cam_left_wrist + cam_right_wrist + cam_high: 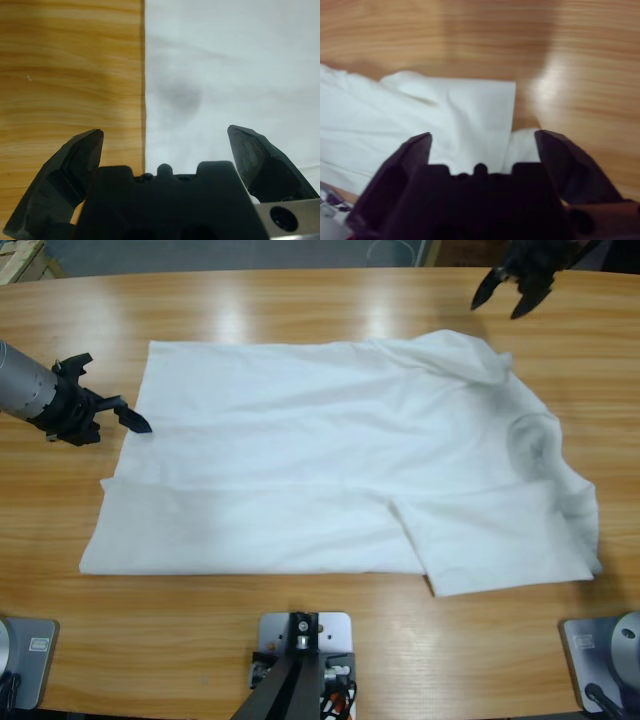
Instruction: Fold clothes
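My left gripper [135, 422] jaws apart at T-shirt [330, 470] hem; right gripper [510, 295] apart, above sleeve. Risk: thin fabric slips, pinch grabs one layer only.

Bare table [300, 300] all round the T-shirt [320, 470] (flat, low).

No lettering visible on the T-shirt [330, 480], only a faint soft shadow.

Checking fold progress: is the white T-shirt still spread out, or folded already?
Partly folded. The T-shirt lies mostly flat on the table, but its near long edge and a sleeve are turned over onto the body.
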Tool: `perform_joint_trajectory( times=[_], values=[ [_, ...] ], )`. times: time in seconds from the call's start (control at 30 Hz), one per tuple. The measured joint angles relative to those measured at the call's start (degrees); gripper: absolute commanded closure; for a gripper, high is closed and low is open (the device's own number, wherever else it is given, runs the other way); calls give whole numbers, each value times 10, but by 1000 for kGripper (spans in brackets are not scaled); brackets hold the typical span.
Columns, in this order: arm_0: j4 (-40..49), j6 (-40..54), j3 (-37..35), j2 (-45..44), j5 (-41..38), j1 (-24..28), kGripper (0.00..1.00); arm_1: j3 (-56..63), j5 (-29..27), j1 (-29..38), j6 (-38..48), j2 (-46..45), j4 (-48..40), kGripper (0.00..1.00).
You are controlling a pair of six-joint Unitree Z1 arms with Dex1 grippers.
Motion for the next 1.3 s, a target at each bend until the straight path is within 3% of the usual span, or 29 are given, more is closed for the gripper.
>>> perform_joint_trajectory(
  times=[0.1,0.3,0.43,0.5,0.57,0.73,0.77,0.9,0.93,1.17,1.23,1.3],
  values=[
    [-6,0,0,0,0,0,27,-2,17,-6,0,28,0,72],
    [-10,0,0,0,0,-1,27,-2,35,-8,0,42,0,436],
    [-10,0,0,0,0,-1,27,-2,43,-9,0,46,0,426],
    [-10,0,2,0,0,-1,27,-2,47,-9,0,52,0,289],
    [-10,0,4,0,0,-1,27,-2,47,-9,0,59,0,243],
    [-11,0,5,0,0,-1,27,-2,47,-11,0,70,0,267],
    [-11,0,5,0,0,-1,27,-3,47,-11,0,70,0,351],
    [-11,0,5,0,0,-1,27,-9,47,-12,-1,70,0,982],
    [-11,0,5,0,0,-1,27,-12,47,-12,-4,70,0,1000],
    [-13,0,6,0,0,-2,27,-31,74,-13,-47,71,0,1000],
    [-13,0,6,0,0,-2,27,-31,76,-14,-51,71,0,60],
    [-13,0,7,0,0,-2,27,-31,73,-15,-51,71,0,20]
  ],
)
